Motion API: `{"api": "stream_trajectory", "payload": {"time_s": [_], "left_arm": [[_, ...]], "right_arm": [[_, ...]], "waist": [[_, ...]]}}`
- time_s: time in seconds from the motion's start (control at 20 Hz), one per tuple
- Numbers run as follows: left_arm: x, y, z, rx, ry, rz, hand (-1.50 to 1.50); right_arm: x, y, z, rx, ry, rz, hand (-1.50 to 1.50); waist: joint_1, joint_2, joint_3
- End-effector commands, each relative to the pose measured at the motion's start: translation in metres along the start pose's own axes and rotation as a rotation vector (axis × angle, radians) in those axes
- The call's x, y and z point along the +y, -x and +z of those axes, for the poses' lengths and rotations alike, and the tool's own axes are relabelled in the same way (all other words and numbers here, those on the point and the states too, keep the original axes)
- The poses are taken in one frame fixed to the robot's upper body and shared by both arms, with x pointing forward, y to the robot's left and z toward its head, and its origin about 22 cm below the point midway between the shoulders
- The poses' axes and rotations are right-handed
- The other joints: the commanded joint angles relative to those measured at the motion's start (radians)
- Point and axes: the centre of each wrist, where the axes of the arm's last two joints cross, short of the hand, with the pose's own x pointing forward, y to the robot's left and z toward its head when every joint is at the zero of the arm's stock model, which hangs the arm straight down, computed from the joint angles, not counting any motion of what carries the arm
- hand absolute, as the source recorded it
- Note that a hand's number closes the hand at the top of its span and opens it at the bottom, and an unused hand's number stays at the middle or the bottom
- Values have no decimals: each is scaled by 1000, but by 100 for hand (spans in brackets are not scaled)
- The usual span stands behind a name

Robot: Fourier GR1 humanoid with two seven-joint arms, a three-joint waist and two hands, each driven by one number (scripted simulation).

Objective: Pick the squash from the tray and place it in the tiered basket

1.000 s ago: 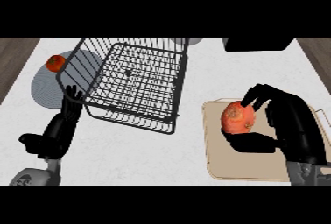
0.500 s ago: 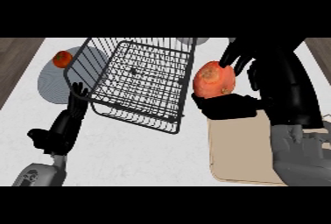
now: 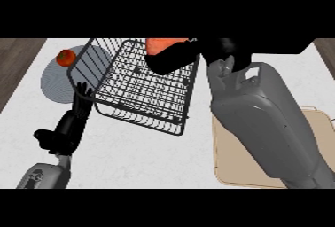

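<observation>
The orange squash [image 3: 165, 45] shows at the top of the head view, above the far rim of the black wire tiered basket [image 3: 141, 93]. My right hand [image 3: 180, 55] is curled round it and hides most of it. The grey right forearm reaches up from the lower right and covers much of the beige tray [image 3: 226, 155], whose bare surface shows at the right. My left hand [image 3: 72, 124] stays open and still at the lower left, fingers up, beside the basket's left edge.
A grey round plate [image 3: 56, 84] lies at the upper left, partly behind the basket, with a red tomato [image 3: 65, 57] on it. Dark wood flooring borders the white counter at both sides.
My right hand has carried the squash up off the tray and leftward to above the basket's far rim. The right forearm now crosses the tray. The left hand has hardly moved.
</observation>
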Motion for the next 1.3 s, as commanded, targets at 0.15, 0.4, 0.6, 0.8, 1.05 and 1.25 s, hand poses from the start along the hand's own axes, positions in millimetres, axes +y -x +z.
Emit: {"api": "stream_trajectory", "payload": {"time_s": [0.15, 0.4, 0.6, 0.8, 1.05, 1.25], "left_arm": [[-25, 6, 7, 70, 132, 34, 0], [-39, 11, -7, 62, 145, 47, 0], [-54, 0, -14, 61, 138, 28, 0], [-35, 12, -5, 65, 155, 36, 0], [-37, 12, -2, 53, 179, 25, 0], [-39, 3, -7, 57, 177, 25, 0]], "right_arm": [[40, -32, -35, 70, -71, 14, 150], [70, -24, -47, 62, -73, 4, 150], [70, -29, -63, 55, -106, -32, 150], [78, -25, -70, 83, -129, -117, 150], [78, -25, -72, 233, -206, -287, 150], [74, -27, -77, 374, -275, -414, -150]], "waist": [[5, 9, -9], [7, 16, -9], [16, 19, -9], [31, 19, -9], [40, 17, -9], [48, 15, -9]]}}
